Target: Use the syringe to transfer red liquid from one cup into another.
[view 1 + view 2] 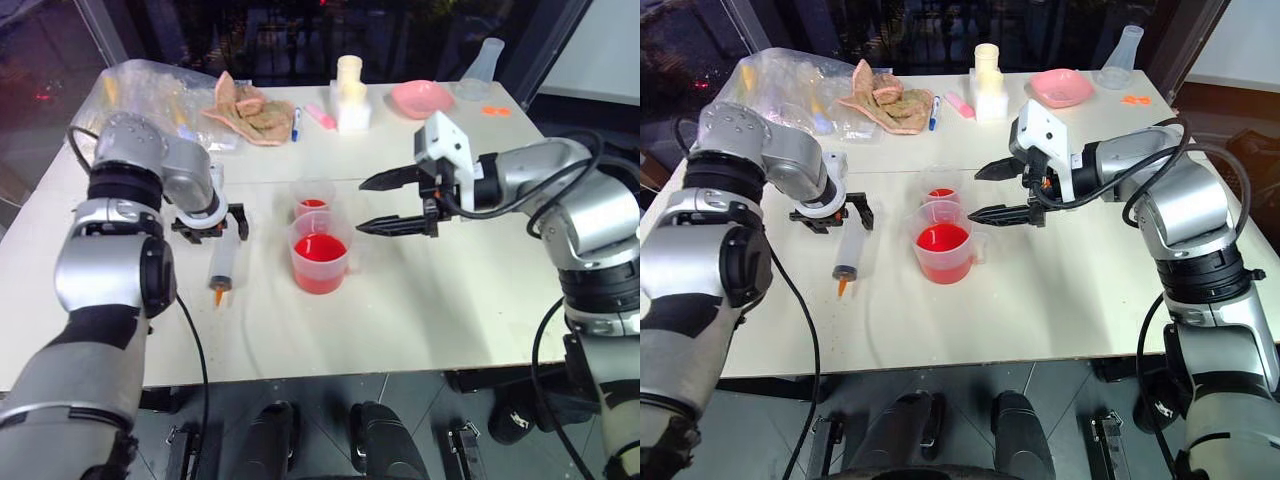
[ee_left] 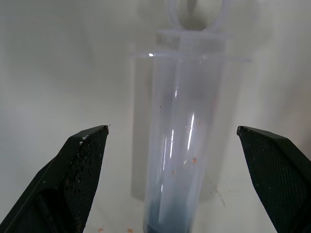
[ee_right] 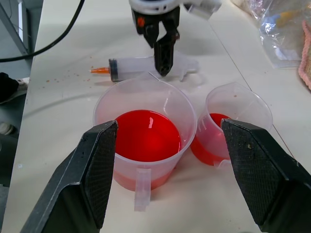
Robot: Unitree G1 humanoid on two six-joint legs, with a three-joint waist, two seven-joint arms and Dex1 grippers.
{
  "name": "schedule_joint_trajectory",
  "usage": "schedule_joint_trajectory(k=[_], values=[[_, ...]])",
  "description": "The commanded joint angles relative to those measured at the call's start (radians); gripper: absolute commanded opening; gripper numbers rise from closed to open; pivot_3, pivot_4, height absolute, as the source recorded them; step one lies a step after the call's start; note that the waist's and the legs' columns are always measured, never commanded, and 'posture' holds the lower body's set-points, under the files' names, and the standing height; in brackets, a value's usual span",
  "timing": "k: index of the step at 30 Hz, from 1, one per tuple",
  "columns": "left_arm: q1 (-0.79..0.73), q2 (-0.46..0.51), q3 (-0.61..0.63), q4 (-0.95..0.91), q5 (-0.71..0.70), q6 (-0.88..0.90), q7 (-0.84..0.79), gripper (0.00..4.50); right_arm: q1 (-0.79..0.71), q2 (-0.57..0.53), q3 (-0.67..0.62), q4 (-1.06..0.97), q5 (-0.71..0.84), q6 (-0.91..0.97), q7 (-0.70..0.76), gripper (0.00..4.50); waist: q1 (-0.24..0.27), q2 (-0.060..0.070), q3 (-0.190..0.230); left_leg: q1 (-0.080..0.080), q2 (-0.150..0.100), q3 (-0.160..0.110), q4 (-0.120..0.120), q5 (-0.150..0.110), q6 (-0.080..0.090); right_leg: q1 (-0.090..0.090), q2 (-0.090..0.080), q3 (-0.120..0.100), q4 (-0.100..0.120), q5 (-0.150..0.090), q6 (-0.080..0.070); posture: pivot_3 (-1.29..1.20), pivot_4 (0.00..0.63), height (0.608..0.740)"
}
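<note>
Syringe (image 1: 221, 268) lay flat on the white table (image 1: 440, 290), orange tip toward the robot and plunger end away, just left of the two cups. The left gripper (image 1: 210, 225) hung over the syringe's plunger end, pointing steeply down, its black fingers spread wide to either side of the barrel with a clear gap on both sides; whether a fingertip grazed the plastic could not be told from the head views. The wider handled measuring cup (image 1: 321, 252) stood near the table's middle, partly filled with red liquid (image 1: 320, 248), its handle facing the right arm. Just behind it, close or perhaps touching, stood the small narrow cup (image 1: 313, 201) with a shallow layer of the same red in its bottom. The right gripper (image 1: 392, 201) hovered beside the cups on their right, aimed toward them and tilted a little down, its jaws standing wide and holding nothing. Along the far edge sat a crumpled plastic bag (image 1: 150, 95), a cloth (image 1: 248, 110) and a pink dish (image 1: 421, 97).
</note>
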State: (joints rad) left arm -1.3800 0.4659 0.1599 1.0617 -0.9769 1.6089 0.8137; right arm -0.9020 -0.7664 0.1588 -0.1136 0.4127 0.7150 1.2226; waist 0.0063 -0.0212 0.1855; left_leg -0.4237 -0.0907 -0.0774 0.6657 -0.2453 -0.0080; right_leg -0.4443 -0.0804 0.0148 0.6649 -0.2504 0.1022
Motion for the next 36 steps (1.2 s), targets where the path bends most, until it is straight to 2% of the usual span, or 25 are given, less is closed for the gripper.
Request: schedule_joint_trajectory(k=[1, 10, 19, 20, 23, 26, 28, 30, 32, 34, 36], values=[[0.015, -0.014, 0.046, -0.041, 0.111, -0.022, -0.062, 4.45, 0.001, -0.023, -0.041, -0.047, 0.022, 0.013, -0.008, 3.53, -0.001, 0.000, 0.000, 0.000, 0.000, 0.000, 0.000, 0.000, 0.000, 0.000, 0.000, 0.000, 0.000, 0.000, 0.000, 0.00, 0.150, 0.740], [0.064, -0.067, 0.121, -0.049, 0.336, -0.155, -0.190, 4.45, 0.015, -0.042, -0.054, -0.090, 0.036, 0.057, -0.028, 3.53, 0.003, 0.000, 0.000, 0.000, 0.000, 0.000, 0.000, 0.000, 0.000, 0.001, 0.000, 0.000, 0.000, 0.000, 0.000, 0.00, 0.150, 0.740], [0.054, -0.113, 0.215, 0.005, 0.457, -0.190, -0.260, 1.82, 0.008, -0.062, -0.056, -0.094, 0.044, 0.071, -0.041, 3.53, 0.005, 0.001, -0.002, 0.004, 0.000, 0.000, 0.000, 0.000, 0.000, 0.004, 0.000, 0.000, 0.000, 0.000, 0.000, 0.00, 0.150, 0.740], [0.055, -0.115, 0.223, 0.004, 0.468, -0.191, -0.262, 1.62, 0.007, -0.064, -0.055, -0.093, 0.044, 0.071, -0.043, 3.53, 0.006, 0.001, -0.002, 0.004, 0.000, 0.000, 0.000, 0.000, 0.000, 0.005, 0.000, 0.000, 0.000, 0.000, 0.000, 0.00, 0.150, 0.740], [0.064, -0.120, 0.257, -0.026, 0.495, -0.200, -0.260, 1.55, 0.002, -0.064, -0.053, -0.088, 0.044, 0.070, -0.045, 3.53, 0.006, 0.001, -0.002, 0.005, 0.000, 0.000, 0.000, 0.000, 0.000, 0.005, -0.001, 0.000, 0.000, 0.000, 0.000, 0.00, 0.150, 0.740], [0.091, -0.139, 0.264, -0.201, 0.513, -0.180, -0.272, 1.55, -0.003, -0.065, -0.051, -0.084, 0.041, 0.069, -0.047, 3.53, 0.006, 0.001, -0.002, 0.005, 0.000, 0.000, 0.000, 0.000, 0.000, 0.005, -0.001, 0.000, 0.000, 0.000, 0.000, 0.00, 0.150, 0.740], [0.132, -0.153, 0.233, -0.382, 0.519, -0.170, -0.308, 1.55, -0.007, -0.065, -0.051, -0.077, 0.040, 0.066, -0.047, 3.53, 0.006, 0.001, -0.002, 0.005, 0.000, 0.000, 0.000, 0.000, 0.000, 0.005, -0.001, 0.000, 0.001, 0.000, 0.000, 0.00, 0.150, 0.740], [0.212, -0.150, 0.180, -0.680, 0.504, -0.212, -0.375, 1.55, -0.014, -0.067, -0.056, -0.067, 0.037, 0.064, -0.050, 3.53, 0.004, 0.000, -0.001, 0.004, 0.000, 0.000, 0.000, 0.000, 0.000, 0.004, -0.001, 0.000, 0.001, 0.000, 0.000, 0.00, 0.150, 0.740], [0.282, -0.156, 0.178, -0.934, 0.471, -0.330, -0.470, 1.55, -0.023, -0.070, -0.068, -0.050, 0.036, 0.063, -0.057, 3.53, 0.001, 0.000, -0.001, 0.000, 0.001, 0.000, 0.000, 0.000, -0.001, 0.001, 0.000, 0.000, 0.000, 0.000, 0.000, 0.00, 0.150, 0.740], [0.294, -0.148, 0.196, -1.034, 0.453, -0.385, -0.541, 1.55, -0.030, -0.070, -0.081, -0.027, 0.032, 0.058, -0.073, 3.53, 0.003, 0.000, -0.001, -0.002, 0.001, 0.000, 0.000, 0.001, -0.001, -0.002, 0.000, 0.000, 0.000, 0.001, -0.001, 0.00, 0.150, 0.740], [0.275, -0.103, 0.158, -1.078, 0.452, -0.352, -0.605, 1.55, -0.033, -0.068, -0.095, -0.011, 0.031, 0.054, -0.091, 3.53, 0.004, 0.000, -0.001, -0.002, 0.001, 0.000, 0.000, 0.001, -0.001, -0.001, 0.000, 0.000, 0.000, 0.001, -0.001, 0.00, 0.150, 0.740]])
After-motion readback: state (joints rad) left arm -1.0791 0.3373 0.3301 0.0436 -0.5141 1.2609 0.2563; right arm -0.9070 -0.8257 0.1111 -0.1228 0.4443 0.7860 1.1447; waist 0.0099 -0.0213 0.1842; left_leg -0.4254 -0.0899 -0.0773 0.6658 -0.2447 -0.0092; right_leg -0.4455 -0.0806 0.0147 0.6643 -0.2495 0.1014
